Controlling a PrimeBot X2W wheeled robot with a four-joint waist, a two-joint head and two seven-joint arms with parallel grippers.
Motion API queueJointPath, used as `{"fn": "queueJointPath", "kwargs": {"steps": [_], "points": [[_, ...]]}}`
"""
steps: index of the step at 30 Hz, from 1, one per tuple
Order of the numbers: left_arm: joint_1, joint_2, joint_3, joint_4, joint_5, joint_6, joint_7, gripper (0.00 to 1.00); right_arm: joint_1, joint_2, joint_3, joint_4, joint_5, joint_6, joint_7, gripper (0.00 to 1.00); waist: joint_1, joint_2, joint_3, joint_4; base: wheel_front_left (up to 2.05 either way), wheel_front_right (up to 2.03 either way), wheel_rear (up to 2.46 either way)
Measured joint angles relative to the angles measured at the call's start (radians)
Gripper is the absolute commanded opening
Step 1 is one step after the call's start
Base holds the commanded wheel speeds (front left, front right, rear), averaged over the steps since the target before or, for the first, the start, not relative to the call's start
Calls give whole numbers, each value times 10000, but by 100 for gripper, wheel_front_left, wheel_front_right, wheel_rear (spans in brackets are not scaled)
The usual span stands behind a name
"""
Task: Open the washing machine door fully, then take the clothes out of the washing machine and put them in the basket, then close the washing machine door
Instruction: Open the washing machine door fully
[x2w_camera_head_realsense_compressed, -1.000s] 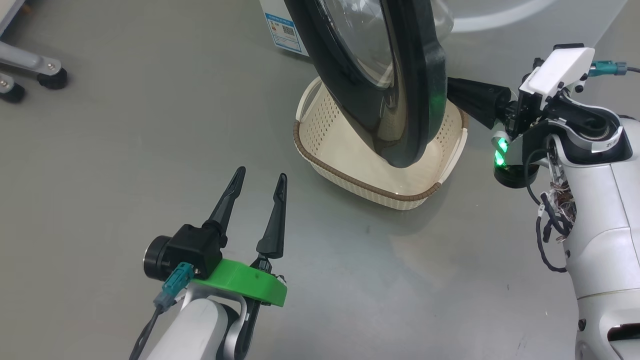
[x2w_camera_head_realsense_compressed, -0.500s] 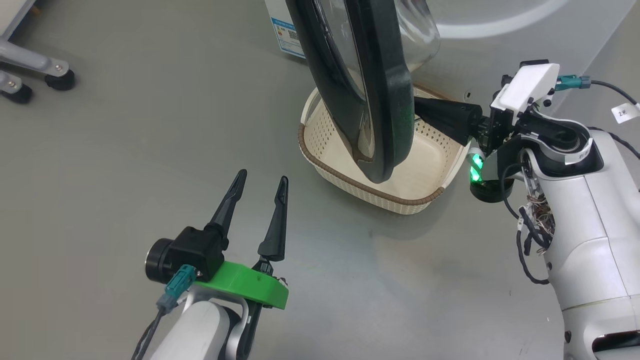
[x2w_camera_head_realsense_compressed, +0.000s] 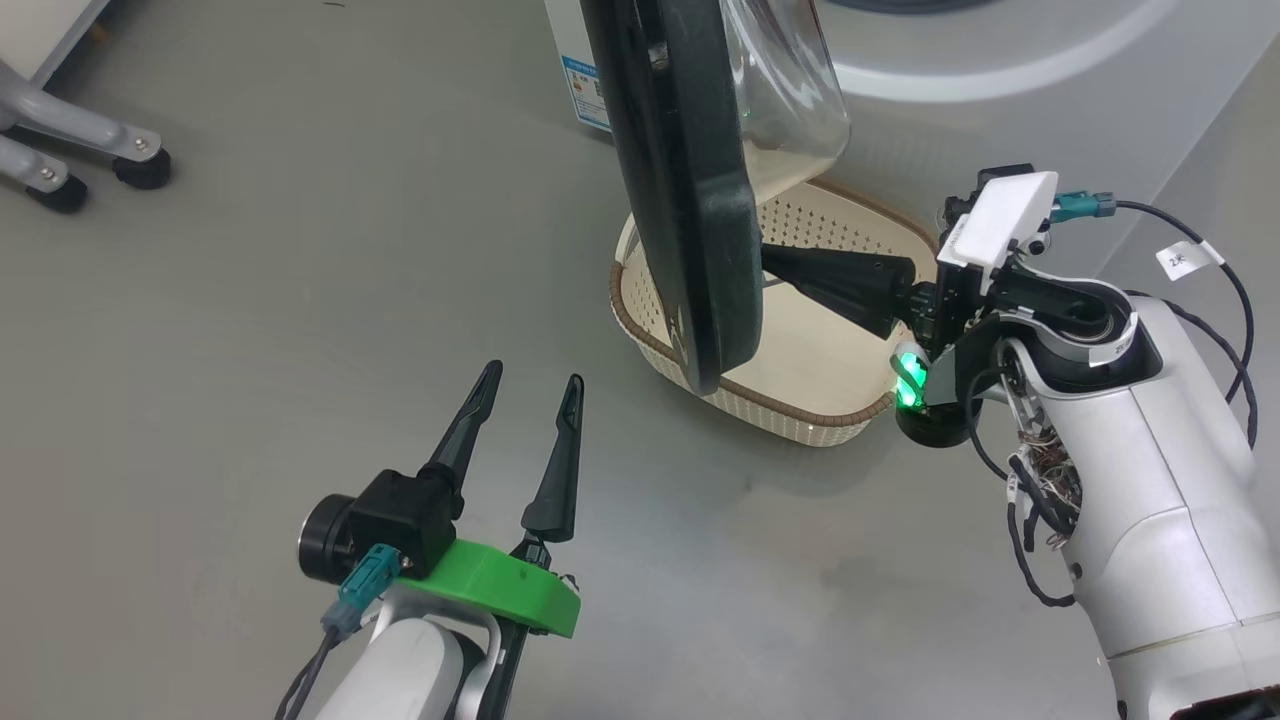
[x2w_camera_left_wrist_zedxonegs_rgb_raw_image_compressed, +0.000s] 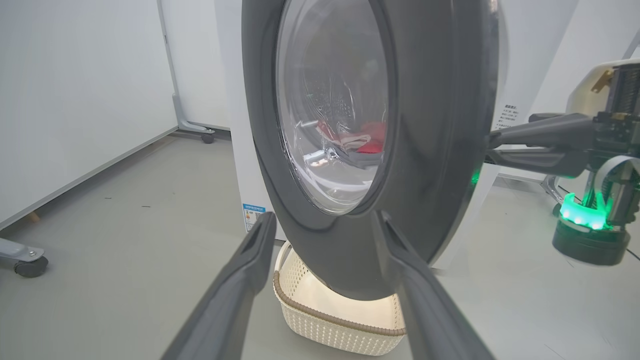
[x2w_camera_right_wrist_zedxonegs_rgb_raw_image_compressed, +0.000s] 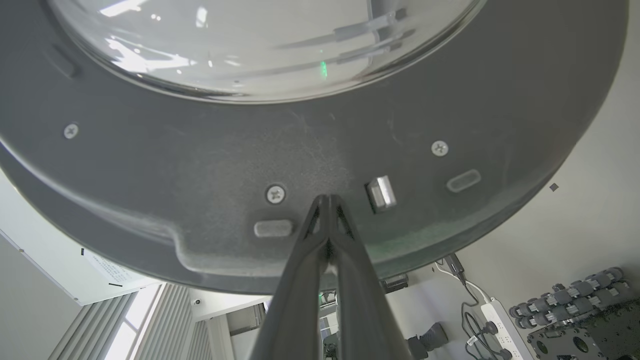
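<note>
Green plastic rings the left wrist at the lower left of the head view. From it two dark fingers (x2w_camera_head_realsense_compressed: 462, 428) rise over the grey floor (x2w_camera_head_realsense_compressed: 250, 320), the left jaws spread wide with nothing between them. At the right of that view is the white right arm (x2w_camera_head_realsense_compressed: 1130, 520), the second of the two. Its right jaws are pressed shut into one dark point and grip nothing. In the right wrist view their tip meets the matt inner face of the door rim, between one screw (x2w_camera_right_wrist_zedxonegs_rgb_raw_image_compressed: 275, 194) of three and the single metal catch (x2w_camera_right_wrist_zedxonegs_rgb_raw_image_compressed: 381, 192).

One basket (x2w_camera_head_realsense_compressed: 800, 412) sits on the floor at centre frame. It is cream, perforated, with a brown woven-look rim, and its pale bottom shows.

Above it hangs the one door (x2w_camera_head_realsense_compressed: 690, 200), swung out and seen almost edge-on from the head view. It has a wide black rim with a clear glass bowl bulging to the right, and its lower edge is over the basket's left half.

Behind stands one white washing machine (x2w_camera_head_realsense_compressed: 1000, 80) at the top of the frame, with one blue label (x2w_camera_head_realsense_compressed: 585, 90) on its side. In the left wrist view, red clothes (x2w_camera_left_wrist_zedxonegs_rgb_raw_image_compressed: 372, 141) with pale trim lie inside it, seen through the door glass. How many pieces there are cannot be told.

Two castor wheels (x2w_camera_head_realsense_compressed: 140, 170) are at the far upper left.
</note>
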Motion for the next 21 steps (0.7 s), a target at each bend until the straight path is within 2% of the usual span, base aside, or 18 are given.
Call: {"fn": "queueJointPath", "kwargs": {"steps": [11,21], "points": [[172,2,15,10,0,0,0,100,77,21,993,-389,591,-12,-213,0,0,0,-148,104,0,0,0],[220,10,523,13,119,0,0,100,80,48,1235,-443,541,-8,-669,0,0,0,-179,-60,0,0,0]]}}
